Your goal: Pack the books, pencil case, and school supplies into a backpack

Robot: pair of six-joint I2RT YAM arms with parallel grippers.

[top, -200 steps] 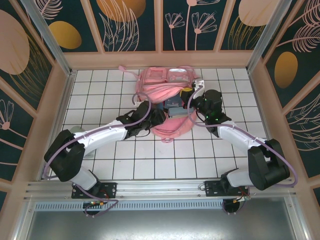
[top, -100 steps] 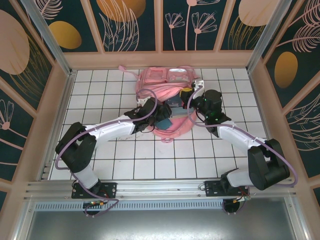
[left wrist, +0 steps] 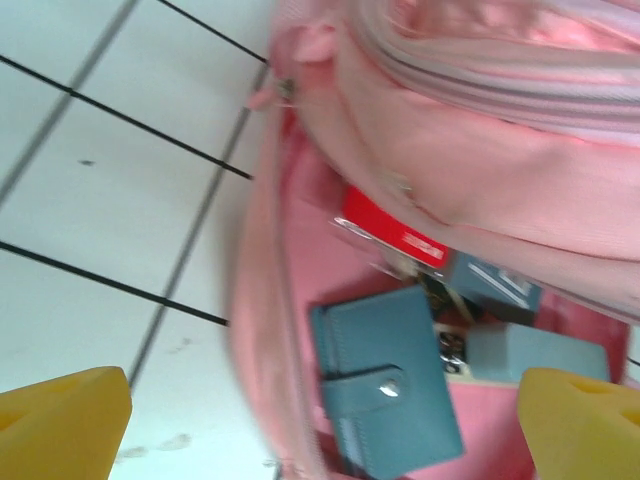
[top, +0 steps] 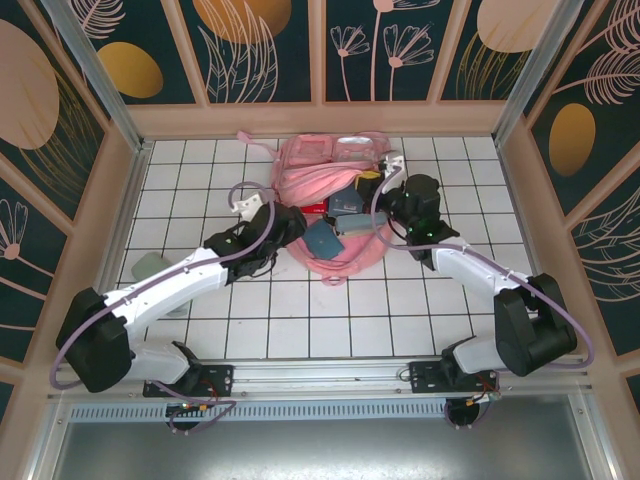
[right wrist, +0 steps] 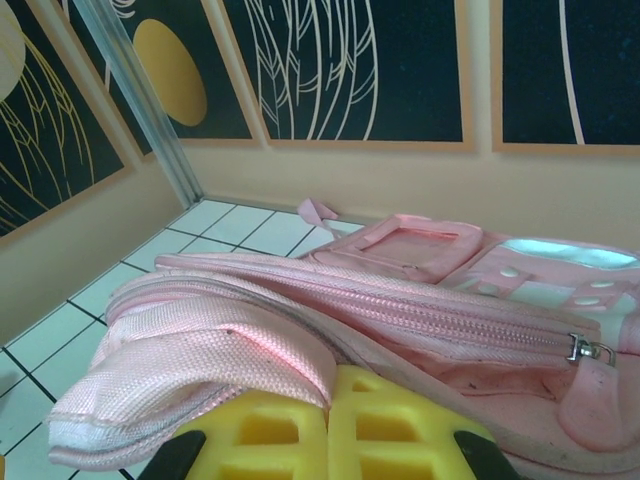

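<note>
Our left arm reaches low and diagonally toward the backpack [top: 312, 160] from its left side. The left end effector [left wrist: 320, 405] hovers just off the open mouth, fingers [left wrist: 60, 425] spread wide and holding nothing. Our right arm bends in from the backpack's right side. The right end effector [right wrist: 325, 425] is closed, with the pink webbing of the mouth rim pinched at its tips. Inside the mouth lie a teal snap-flap book [left wrist: 385, 375], a red piece [left wrist: 392, 228] and a teal oblong [left wrist: 535, 352]. The rear wall [top: 320, 118] stands just behind the backpack, and bare worktop [top: 300, 320] tiles spread along its near and left sides.
</note>
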